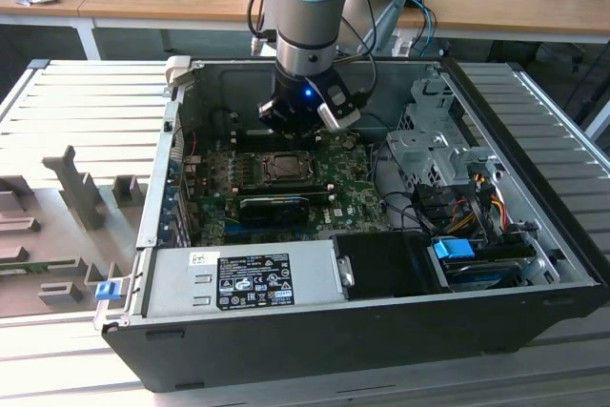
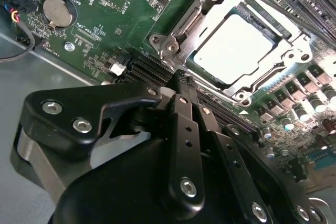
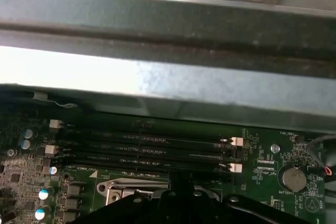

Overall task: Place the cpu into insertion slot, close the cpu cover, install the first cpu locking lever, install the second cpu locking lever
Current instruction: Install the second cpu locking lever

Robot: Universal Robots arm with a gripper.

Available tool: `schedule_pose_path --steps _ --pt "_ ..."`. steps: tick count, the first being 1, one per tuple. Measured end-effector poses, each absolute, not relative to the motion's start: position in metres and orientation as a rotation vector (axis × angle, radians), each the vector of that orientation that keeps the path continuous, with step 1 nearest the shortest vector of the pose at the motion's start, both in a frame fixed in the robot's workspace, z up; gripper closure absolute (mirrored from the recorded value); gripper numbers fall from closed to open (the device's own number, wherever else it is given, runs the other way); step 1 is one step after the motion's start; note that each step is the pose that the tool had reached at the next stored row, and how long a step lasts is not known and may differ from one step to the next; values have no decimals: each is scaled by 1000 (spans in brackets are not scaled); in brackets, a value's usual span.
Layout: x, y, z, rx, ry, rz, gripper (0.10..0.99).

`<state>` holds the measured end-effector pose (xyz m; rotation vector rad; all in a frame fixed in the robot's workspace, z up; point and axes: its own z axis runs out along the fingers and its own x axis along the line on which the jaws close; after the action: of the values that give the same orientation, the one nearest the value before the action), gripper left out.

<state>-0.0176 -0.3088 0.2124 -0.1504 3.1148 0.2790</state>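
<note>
Cpu (image 1: pixel 282 166), a small flat square chip with a pale metal face, sits in the square dark insertion slot (image 1: pixel 283 168) on the green circuit board (image 1: pixel 348 193) inside the open black computer case (image 1: pixel 381 331), seen in the exterior view. The grey and pale-blue robot arm (image 1: pixel 310 7) comes straight down into the case, and its black end effector (image 1: pixel 295 121) hangs just above the board, beside the far edge of the socket. One long black graphics card (image 1: pixel 276 207) lies just in front of the socket. One grey power supply box (image 1: pixel 243 278) lines the near wall, and a bundle of coloured cables (image 1: pixel 467 202) fills the bay on the exterior view's right. The case rests on a ribbed grey worktop (image 1: pixel 67 92).

In the second wrist view, the chip (image 2: pixel 231 48) lies flat in the socket with the thin silver cpu cover (image 2: pixel 197 24) closed around it, the frame's square opening showing the pale face. One round coin battery (image 2: pixel 56 12) sits well apart on the board. The end effector (image 2: pixel 181 77) has its black fingers (image 2: pixel 184 129) pressed together with nothing between them, their tips near the socket's corner.

In the first wrist view, four long black memory slots (image 3: pixel 142 148) run side by side between the case's grey metal wall (image 3: pixel 168 82) and the socket's silver rim (image 3: pixel 113 195).
</note>
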Motion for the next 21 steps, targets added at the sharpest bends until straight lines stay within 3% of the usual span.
schedule_pose_path --steps 21 --pt "-17 -317 236 -151 3115 279 980"
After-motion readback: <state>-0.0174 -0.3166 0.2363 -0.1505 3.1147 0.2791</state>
